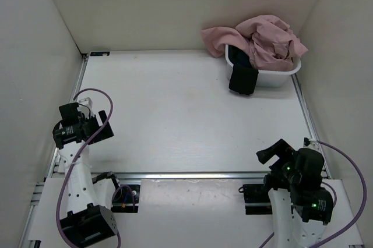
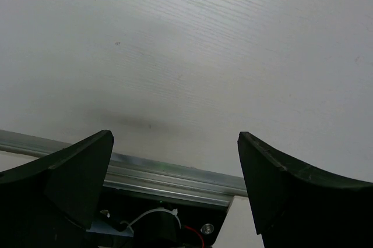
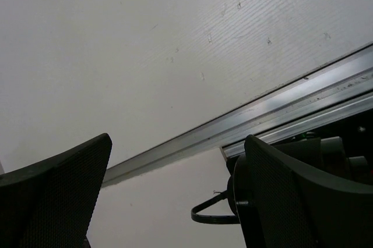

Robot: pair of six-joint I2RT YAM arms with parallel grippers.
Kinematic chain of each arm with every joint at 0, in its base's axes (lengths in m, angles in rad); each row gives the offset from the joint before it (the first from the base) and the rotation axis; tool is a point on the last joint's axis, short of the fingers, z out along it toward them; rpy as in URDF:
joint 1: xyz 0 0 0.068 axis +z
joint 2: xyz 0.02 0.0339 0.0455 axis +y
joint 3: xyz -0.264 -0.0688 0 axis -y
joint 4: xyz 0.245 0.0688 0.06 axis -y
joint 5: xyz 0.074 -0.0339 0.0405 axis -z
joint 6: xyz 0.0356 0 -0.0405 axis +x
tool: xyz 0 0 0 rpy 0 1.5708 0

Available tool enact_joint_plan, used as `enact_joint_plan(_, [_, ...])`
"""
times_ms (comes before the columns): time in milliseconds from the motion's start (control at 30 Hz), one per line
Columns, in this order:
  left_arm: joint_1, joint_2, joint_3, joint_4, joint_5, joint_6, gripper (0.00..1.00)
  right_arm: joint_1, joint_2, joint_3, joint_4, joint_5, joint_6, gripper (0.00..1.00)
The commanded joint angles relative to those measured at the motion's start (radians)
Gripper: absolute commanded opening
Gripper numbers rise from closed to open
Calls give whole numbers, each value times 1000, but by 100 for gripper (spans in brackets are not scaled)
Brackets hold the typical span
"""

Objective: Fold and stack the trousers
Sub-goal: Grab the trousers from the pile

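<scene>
Trousers location: a pink pair (image 1: 268,41) lies heaped over a white basin (image 1: 288,73) at the 1 o'clock corner of the worktop (image 1: 175,114) in the top view. A dark pair (image 1: 243,78) hangs over the basin's near rim toward 7 o'clock. No garment is laid out or folded yet. The left fingers (image 1: 100,126) at 8 o'clock and the right fingers (image 1: 273,152) at 5 o'clock are spread wide, hold nothing, and sit well apart from the basin

Probable faults:
- The garments overlap, so a pinch on pink cloth may drag the dark pair along or tip the basin
- A grasp on a loose fold may leave the garment bunched
- The far corner is a long reach for the left arm
</scene>
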State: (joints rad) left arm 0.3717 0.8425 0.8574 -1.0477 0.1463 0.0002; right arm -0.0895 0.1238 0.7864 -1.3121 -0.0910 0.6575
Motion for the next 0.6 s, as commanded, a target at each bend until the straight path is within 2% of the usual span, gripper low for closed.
enact_joint_plan(0, [-1, 1, -3, 0, 32, 0, 100, 0, 72, 66, -89, -6, -126, 99])
enact_joint_plan(133, [-1, 58, 96, 15, -5, 0, 100, 0, 238, 181, 20, 56, -224, 99])
enact_joint_plan(167, [-1, 129, 243, 15, -39, 0, 100, 0, 401, 270, 86, 69, -249, 99])
enact_joint_plan(333, [-1, 279, 555, -35, -65, 0, 100, 0, 768, 508, 362, 72, -300, 99])
enact_joint_plan(367, [-1, 303, 581, -35, -65, 0, 100, 0, 904, 566, 381, 97, -314, 99])
enact_joint_plan(433, [-1, 313, 612, -20, -19, 0, 100, 0, 1040, 752, 405, 160, -325, 99])
enact_joint_plan(467, [-1, 313, 603, 9, 30, 0, 100, 0, 1170, 865, 406, 204, -343, 99])
enact_joint_plan(500, [-1, 313, 592, 27, 54, 0, 100, 10, 1288, 914, 422, 229, -343, 99])
enact_joint_plan(567, [-1, 313, 572, 61, 96, 0, 100, 19, 1396, 1000, 451, 290, -354, 99])
